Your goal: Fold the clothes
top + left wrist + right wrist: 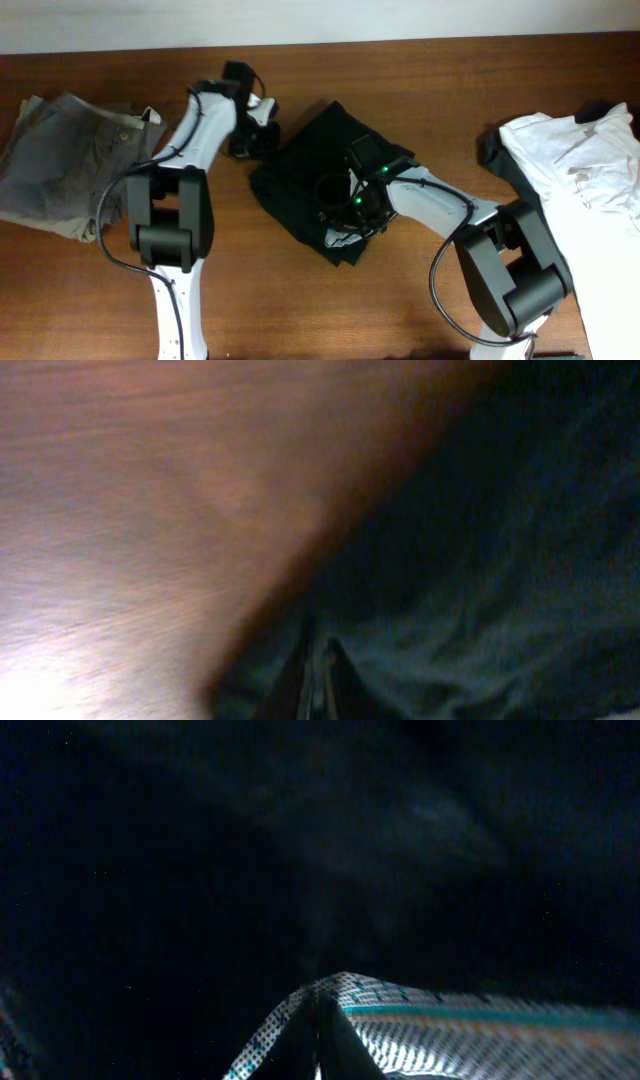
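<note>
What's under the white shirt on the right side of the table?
Dark cloth pokes out beneath the white shirt at its left edge; the rest is covered, so I can't identify it.

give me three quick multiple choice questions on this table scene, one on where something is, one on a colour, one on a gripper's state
1. Where do the grey shorts lie?
A. at the left end of the table
B. in the middle
C. at the right end

2. What colour is the garment that the left gripper and the right gripper are both at?
A. white
B. black
C. grey

3. How does the left gripper stand?
A. wide open over bare wood
B. shut on the edge of the black shorts
C. lifted clear of all fabric

Answers:
1 A, the overhead view shows them beside the left arm.
2 B, both wrist views show dark fabric at the fingertips.
3 B, its fingers meet on the fabric's edge where it borders the wood.
</note>
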Robot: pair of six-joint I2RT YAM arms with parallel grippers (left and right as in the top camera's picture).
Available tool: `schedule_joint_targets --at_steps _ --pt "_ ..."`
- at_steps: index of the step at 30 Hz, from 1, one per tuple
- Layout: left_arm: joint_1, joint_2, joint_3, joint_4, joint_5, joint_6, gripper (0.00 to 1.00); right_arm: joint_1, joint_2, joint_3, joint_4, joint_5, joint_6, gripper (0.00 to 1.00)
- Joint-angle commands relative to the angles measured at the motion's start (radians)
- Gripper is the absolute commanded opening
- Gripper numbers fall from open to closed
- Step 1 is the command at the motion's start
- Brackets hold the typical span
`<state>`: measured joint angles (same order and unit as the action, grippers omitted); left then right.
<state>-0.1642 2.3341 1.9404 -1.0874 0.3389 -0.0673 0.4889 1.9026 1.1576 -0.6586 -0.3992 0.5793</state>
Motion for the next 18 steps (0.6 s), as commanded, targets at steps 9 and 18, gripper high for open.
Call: schedule_joint_targets --at_steps 9,18 --pt "0.088 -0.080 0.503 -0.601 0.046 0.032 0.49 -0.255 -0.155 0.103 -0.013 0.184 -0.232 0.22" --pt "-0.029 -0.249 -0.383 -0.196 0.233 -0.145 0.55 -0.278 0.064 0.102 -0.105 0.087 -0.137 0.13"
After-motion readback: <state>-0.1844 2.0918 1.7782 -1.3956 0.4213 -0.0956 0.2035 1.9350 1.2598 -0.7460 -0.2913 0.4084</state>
